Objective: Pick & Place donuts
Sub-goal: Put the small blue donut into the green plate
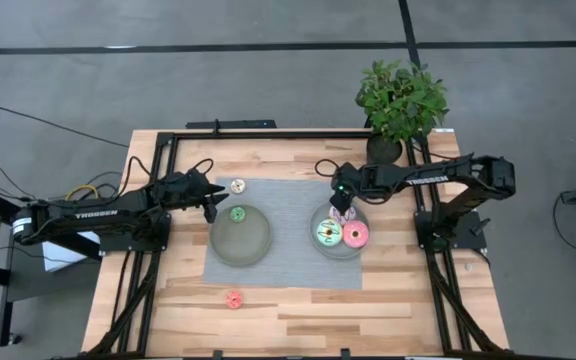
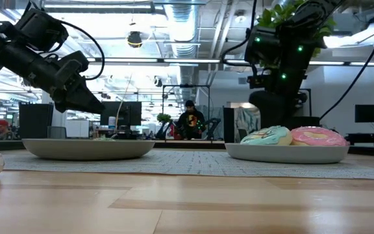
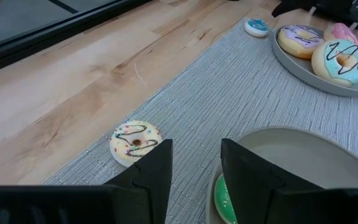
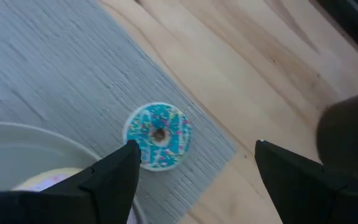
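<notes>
Overhead, the right gripper (image 1: 339, 203) hangs wide open and empty over the far rim of the right plate (image 1: 320, 245); it must still shift to line up with the small blue donut (image 4: 159, 136) on the grey mat (image 1: 288, 250) just beyond. Meanwhile, the left gripper (image 1: 211, 208), part-open and empty, waits between the tan donut (image 3: 135, 141) and the green donut (image 1: 236, 213).

This is a lab in an open office: exposed ceiling ducts (image 2: 180, 26), monitors (image 2: 369, 114), a seated person (image 2: 190, 122) behind, grey carpet (image 1: 268, 90) (with black lines) around the table (image 1: 268, 300).
</notes>
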Controlling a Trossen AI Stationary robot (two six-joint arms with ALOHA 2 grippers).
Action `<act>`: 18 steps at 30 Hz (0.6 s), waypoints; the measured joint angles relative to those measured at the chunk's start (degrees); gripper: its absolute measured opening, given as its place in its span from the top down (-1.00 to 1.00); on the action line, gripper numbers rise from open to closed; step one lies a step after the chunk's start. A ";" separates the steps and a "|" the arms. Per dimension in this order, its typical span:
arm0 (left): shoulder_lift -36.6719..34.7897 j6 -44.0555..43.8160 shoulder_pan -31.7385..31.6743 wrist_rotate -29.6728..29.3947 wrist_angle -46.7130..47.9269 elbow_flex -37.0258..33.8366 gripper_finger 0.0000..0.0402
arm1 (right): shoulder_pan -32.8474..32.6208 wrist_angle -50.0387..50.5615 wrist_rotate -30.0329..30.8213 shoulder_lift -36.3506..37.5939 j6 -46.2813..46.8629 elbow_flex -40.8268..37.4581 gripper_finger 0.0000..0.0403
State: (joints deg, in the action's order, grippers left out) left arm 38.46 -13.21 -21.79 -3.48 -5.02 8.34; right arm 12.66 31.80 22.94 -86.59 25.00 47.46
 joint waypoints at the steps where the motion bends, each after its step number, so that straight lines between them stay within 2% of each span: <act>1: 0.00 0.00 -0.01 -0.01 0.00 0.00 0.36 | -0.18 -0.61 -0.48 0.00 0.00 0.00 -0.52; 9: 0.00 -0.04 0.01 -0.03 0.00 0.00 0.36 | -0.74 -2.96 -2.18 0.02 -2.73 -0.02 -0.52; 18: 0.00 -0.09 0.00 -0.05 -0.02 0.00 0.36 | 2.62 -3.55 -2.44 0.02 -1.14 -0.02 -0.52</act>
State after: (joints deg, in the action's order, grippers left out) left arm 38.46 -13.30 -21.79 -3.53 -5.04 8.34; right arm 15.29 28.25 20.49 -86.56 23.85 47.44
